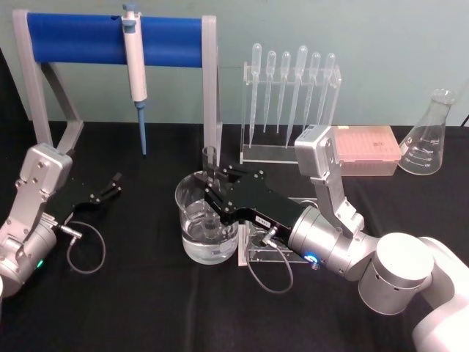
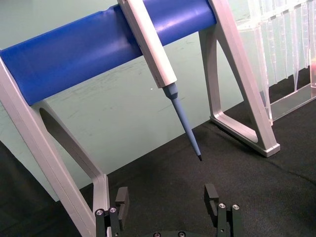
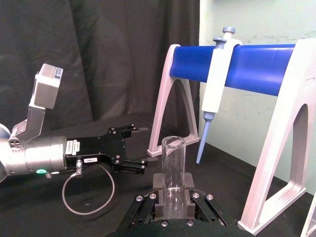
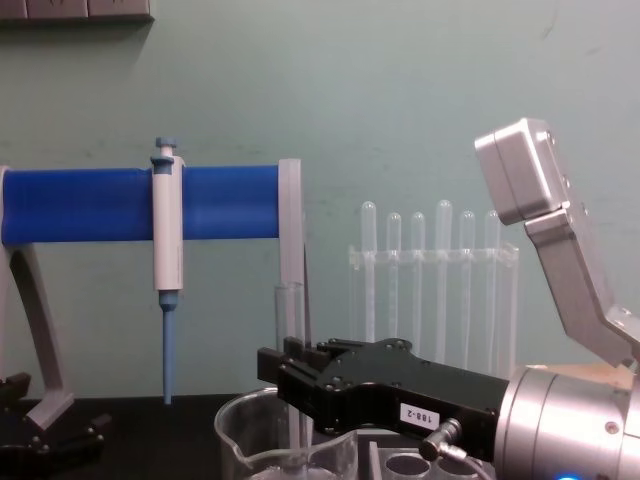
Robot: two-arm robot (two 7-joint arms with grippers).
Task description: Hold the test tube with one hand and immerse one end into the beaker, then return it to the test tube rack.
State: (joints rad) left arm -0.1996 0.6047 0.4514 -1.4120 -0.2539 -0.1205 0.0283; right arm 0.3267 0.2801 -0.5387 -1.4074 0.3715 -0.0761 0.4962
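The test tube stands upright over the beaker, a wide glass holding water at the table's centre. My right gripper is shut on the tube's middle, reaching in from the right above the beaker's rim. The tube's open rim points up and its lower part goes down inside the beaker, where it appears to meet the water. In the right wrist view the test tube rises from between the fingers. In the chest view the test tube passes the right gripper into the beaker. My left gripper rests open at the left.
A blue-and-white pipettor hangs on a blue-barred stand at the back left. Behind the beaker is a pipette rack, with a pink tip box and a flask to the right. A clear holed rack sits under my right arm.
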